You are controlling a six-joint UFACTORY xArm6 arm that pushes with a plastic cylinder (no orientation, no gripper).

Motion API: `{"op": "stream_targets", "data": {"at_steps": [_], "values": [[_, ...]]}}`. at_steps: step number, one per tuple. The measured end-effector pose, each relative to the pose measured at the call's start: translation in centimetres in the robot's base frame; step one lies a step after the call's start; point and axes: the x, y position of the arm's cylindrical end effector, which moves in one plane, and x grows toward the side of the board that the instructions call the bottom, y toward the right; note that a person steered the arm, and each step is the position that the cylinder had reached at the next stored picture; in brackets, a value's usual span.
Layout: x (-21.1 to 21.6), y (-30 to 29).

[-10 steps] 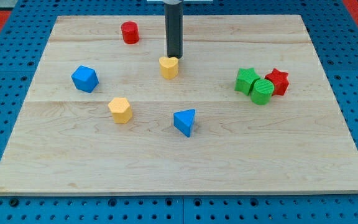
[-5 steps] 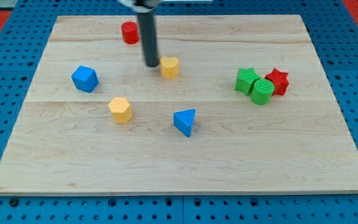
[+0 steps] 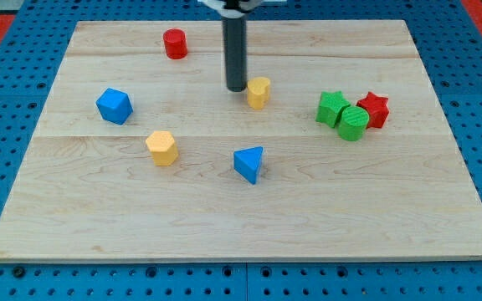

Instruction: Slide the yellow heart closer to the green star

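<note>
No claw, just rod: my tip (image 3: 237,89) sits just left of the yellow heart (image 3: 258,92), mid-board, green star (image 3: 332,108) well right. Heart looks light, rigid, slides easily; push its left face.

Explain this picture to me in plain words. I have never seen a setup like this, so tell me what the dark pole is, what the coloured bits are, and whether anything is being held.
There is one camera, looking down at an angle on a wooden board. The dark pole is the end of a robot arm. It has no pincer, so nothing is held; it only pushes. My tip rests on the board just to the view's left of the yellow heart, close beside it. Toward the view's right sit the green star, a green cylinder and a red star, clustered together. Elsewhere lie a red cylinder, a blue block, a yellow-orange block and a blue triangle.
</note>
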Motion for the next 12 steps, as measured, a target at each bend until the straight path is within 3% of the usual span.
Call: {"op": "stream_targets", "data": {"at_steps": [1, 3, 5, 7, 8, 10, 11, 12], "values": [[0.0, 5.0], [0.0, 1.3], [3.8, 0.5], [4.6, 8.6], [3.1, 9.4], [2.3, 1.9], [-2.2, 1.9], [-2.7, 3.2]]}}
